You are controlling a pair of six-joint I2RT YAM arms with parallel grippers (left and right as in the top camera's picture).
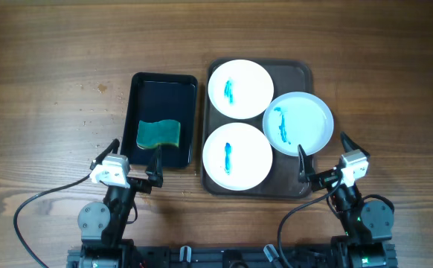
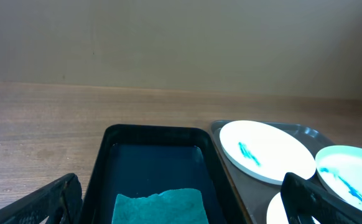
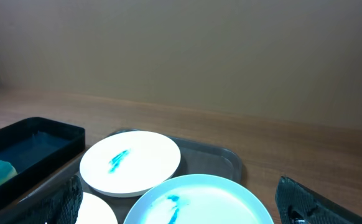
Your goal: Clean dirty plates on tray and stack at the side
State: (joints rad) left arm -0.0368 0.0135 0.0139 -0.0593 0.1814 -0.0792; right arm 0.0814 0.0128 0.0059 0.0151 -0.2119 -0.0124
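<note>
Three white plates with blue smears lie on a dark tray [image 1: 300, 73]: a far plate [image 1: 240, 88], a near plate [image 1: 236, 155] and a right plate [image 1: 298, 122] overlapping the tray's right edge. A teal sponge [image 1: 158, 133] lies in a black bin [image 1: 164, 83] left of the tray. My left gripper [image 1: 136, 158] is open and empty, hovering at the bin's near end; the sponge [image 2: 159, 207] lies between its fingers in the left wrist view. My right gripper [image 1: 324, 158] is open and empty, just short of the right plate [image 3: 199, 202].
The wooden table [image 1: 53, 89] extends left of the bin and right of the tray [image 1: 395, 89]. A plain wall [image 2: 181, 43] stands behind the table. Cables trail near the arm bases at the front edge.
</note>
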